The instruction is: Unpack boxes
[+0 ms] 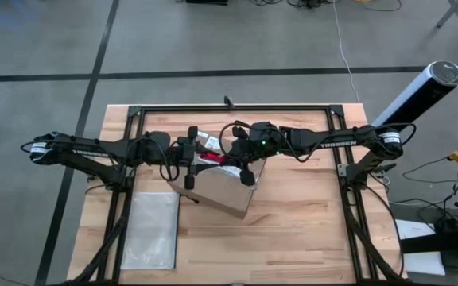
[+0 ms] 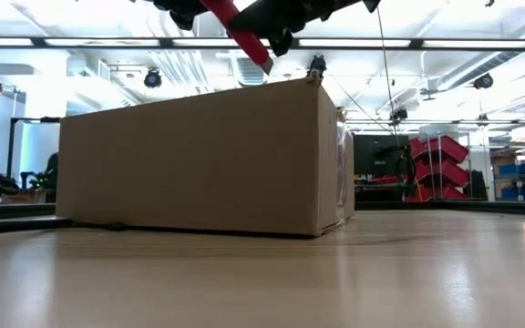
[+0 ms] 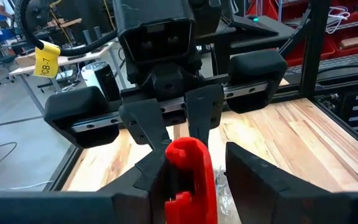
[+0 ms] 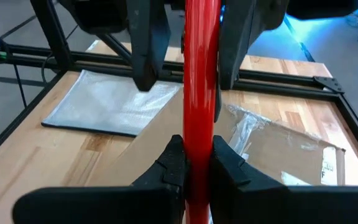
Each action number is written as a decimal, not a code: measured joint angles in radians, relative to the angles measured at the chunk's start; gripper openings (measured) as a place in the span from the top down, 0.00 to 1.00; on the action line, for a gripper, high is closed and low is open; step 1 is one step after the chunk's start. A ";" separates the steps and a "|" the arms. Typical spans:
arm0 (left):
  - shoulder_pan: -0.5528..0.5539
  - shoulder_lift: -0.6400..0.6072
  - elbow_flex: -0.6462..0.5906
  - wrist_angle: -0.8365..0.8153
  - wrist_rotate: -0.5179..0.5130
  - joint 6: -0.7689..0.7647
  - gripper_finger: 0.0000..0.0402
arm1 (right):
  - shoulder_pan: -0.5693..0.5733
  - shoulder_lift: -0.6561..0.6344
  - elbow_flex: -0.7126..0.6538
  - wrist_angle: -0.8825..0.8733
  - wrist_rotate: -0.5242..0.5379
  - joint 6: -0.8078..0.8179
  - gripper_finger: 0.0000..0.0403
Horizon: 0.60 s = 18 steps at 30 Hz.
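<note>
The brown cardboard box (image 1: 225, 189) rests on its base in the middle of the table, with tape and a white label (image 4: 328, 167) on its top. Above it hangs a red utility knife (image 1: 214, 159). My right gripper (image 4: 199, 152) is shut on the knife, coming from the table's right. My left gripper (image 3: 197, 158) faces it from the left and is open. Its fingers (image 4: 146, 50) stand on either side of the knife's other end, with a gap showing beside the knife. My right gripper pinches the red knife's handle (image 4: 199, 134) between its two fingers. The fingers come from the table's right, slanting a little down, and the knife slants across their line. The knife is clear of the box and tilted, its metal tip (image 2: 266, 64) lowest, just above the box's top edge.
A flat translucent pouch (image 1: 151, 230) lies on the wood near the table's near left corner. A black metal frame (image 1: 237, 107) runs round the table's far and side edges. Bare wood lies to the right of the box.
</note>
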 joint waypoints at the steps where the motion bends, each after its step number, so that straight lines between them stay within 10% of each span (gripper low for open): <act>1: 0.000 0.005 0.000 0.010 0.000 0.002 0.70 | 0.000 0.000 0.000 0.001 0.000 0.000 0.95; 18: 0.000 0.058 -0.004 0.143 0.000 0.025 0.81 | 0.002 -0.007 -0.001 0.026 -0.001 -0.009 0.95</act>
